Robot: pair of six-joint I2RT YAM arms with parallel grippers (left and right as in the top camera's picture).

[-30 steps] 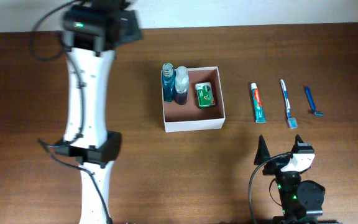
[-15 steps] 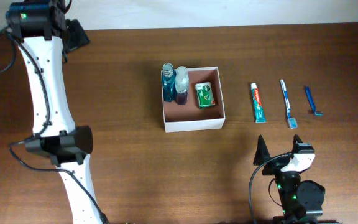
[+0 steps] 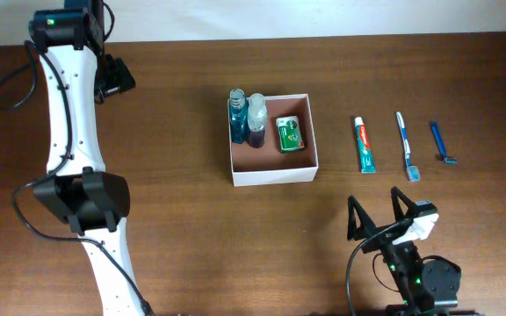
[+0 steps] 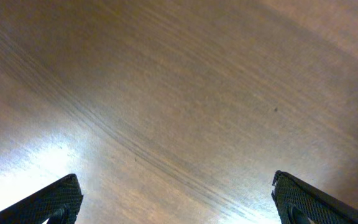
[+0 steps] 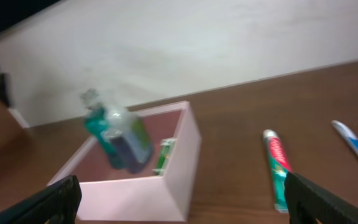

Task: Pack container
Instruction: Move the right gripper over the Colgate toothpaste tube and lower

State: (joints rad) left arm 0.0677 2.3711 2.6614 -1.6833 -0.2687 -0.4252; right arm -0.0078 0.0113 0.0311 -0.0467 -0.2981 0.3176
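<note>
**On the table: box part-filled, both claws spread and empty**

Near mid-table, slightly toward the far edge, sits the box [image 3: 275, 176]: square, shallow, white walls, reddish-brown floor. It rests flat on the wooden table [image 3: 183, 219].

Contents of the box:
- blue bottle [image 3: 237, 116], upright against the left wall
- clear bottle [image 3: 256, 120] with dark purple liquid, upright, just beside the blue one on its right
- green packet [image 3: 290, 134], lying flat toward the far right corner, apart from the bottles
- near half of the floor bare

Right of the box, outside it, three items lie in a row, each lengthwise front to back and not touching:
- toothpaste tube [image 3: 365, 145], nearest the box
- toothbrush [image 3: 406, 146], middle
- blue razor [image 3: 442, 142], farthest right

Left claw [image 4: 174, 177]: fingers spread wide, nothing between them, only bare wood below in the wrist view. From overhead it is at the far left of the table, well apart from the box.

Right claw [image 3: 378, 211]: fingers spread, nothing held. It sits at the near edge, on the near side of the toothpaste and toothbrush and well apart from them. Its wrist view is blurred; the box, both bottles, the packet and the toothpaste are recognisable.
</note>
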